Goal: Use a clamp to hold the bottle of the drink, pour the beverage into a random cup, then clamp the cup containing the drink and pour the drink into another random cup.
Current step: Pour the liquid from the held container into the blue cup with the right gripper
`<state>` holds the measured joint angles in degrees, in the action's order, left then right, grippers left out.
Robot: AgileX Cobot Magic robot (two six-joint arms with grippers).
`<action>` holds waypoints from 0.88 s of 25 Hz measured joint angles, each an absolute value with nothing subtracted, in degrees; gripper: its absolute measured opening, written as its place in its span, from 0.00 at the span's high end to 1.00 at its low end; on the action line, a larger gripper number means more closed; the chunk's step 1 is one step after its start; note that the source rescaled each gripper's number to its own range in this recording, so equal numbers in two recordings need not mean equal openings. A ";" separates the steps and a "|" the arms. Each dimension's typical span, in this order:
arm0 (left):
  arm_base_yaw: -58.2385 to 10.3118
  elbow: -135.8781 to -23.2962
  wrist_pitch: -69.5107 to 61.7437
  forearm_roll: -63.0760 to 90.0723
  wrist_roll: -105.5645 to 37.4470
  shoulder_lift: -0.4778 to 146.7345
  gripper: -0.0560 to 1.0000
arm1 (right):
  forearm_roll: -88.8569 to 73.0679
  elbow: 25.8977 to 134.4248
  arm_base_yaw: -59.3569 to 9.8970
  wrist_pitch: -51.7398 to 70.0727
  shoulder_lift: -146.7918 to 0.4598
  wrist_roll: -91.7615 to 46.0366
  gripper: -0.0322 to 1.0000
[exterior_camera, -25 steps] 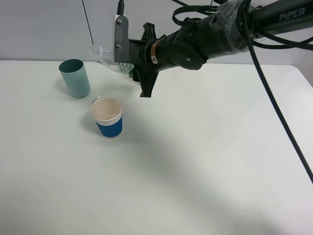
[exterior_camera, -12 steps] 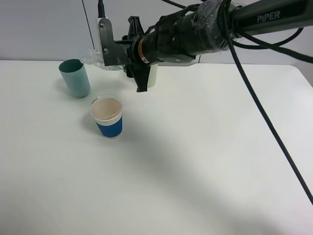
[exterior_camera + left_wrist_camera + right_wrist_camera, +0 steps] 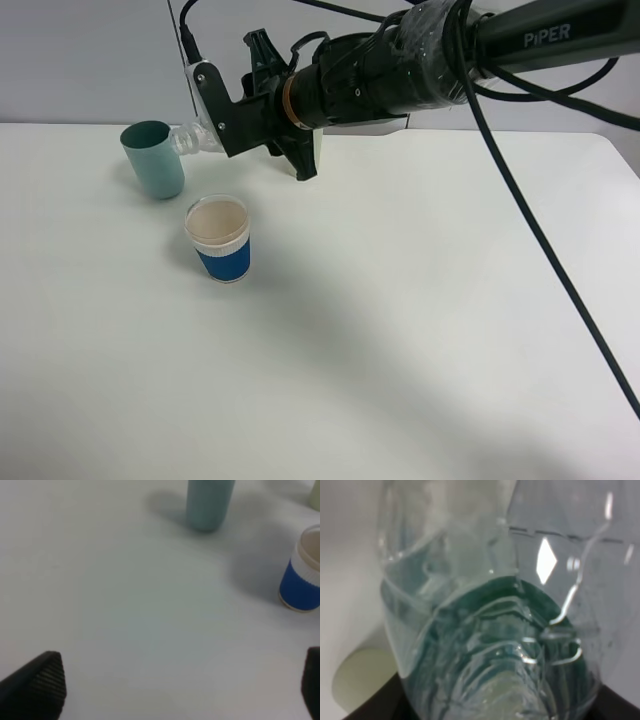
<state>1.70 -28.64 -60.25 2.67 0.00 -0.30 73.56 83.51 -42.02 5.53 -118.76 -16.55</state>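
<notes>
My right gripper [image 3: 224, 126] reaches in from the right and is shut on the bottle of the drink [image 3: 187, 138]. The bottle lies tilted, and its clear neck points left, close beside the rim of a teal tumbler [image 3: 153, 160]. The bottle [image 3: 490, 630] fills the right wrist view, clear with the teal tumbler showing through. The blue-sleeved cup [image 3: 219, 240] stands upright in front of the gripper, its cream inside showing. It also appears in the left wrist view [image 3: 301, 575]. A pale yellow-green tumbler [image 3: 362, 682] shows past the bottle. My left gripper [image 3: 175, 690] hangs open over bare table.
The white table [image 3: 400, 330] stretches wide to the right and front of the cups. The right arm [image 3: 400, 70] and its black cables [image 3: 540, 230] cross the back of the scene. The teal tumbler [image 3: 209, 502] stands beyond the left gripper.
My right gripper has swung left and turned with the bottle. The bottle's neck has come down next to the teal tumbler's rim. The cups have not moved.
</notes>
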 joint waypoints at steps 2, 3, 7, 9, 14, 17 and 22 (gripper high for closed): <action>1.70 -28.64 -60.25 2.67 0.00 -0.30 0.14 | 74.09 83.51 -42.02 5.46 -118.76 -16.60 0.97; 1.70 -28.64 -60.25 2.67 0.00 -0.30 0.14 | 74.25 83.51 -42.02 5.46 -118.76 -16.60 0.97; 1.70 -28.64 -60.25 2.67 0.00 -0.30 0.14 | 76.10 83.51 -42.02 5.44 -118.76 -18.96 0.97; 1.70 -28.64 -60.25 2.67 0.00 -0.30 0.14 | 76.58 83.51 -42.02 5.44 -118.76 -20.85 0.97; 1.70 -28.64 -60.25 2.67 0.00 -0.30 0.14 | 76.76 83.51 -42.02 5.44 -118.76 -22.10 0.97; 1.70 -28.64 -60.25 2.67 0.00 -0.30 0.14 | 76.76 83.51 -42.02 5.39 -118.76 -22.10 0.97; 1.70 -28.64 -60.25 2.67 0.00 -0.30 0.14 | 76.76 83.51 -42.02 5.33 -118.76 -22.10 0.97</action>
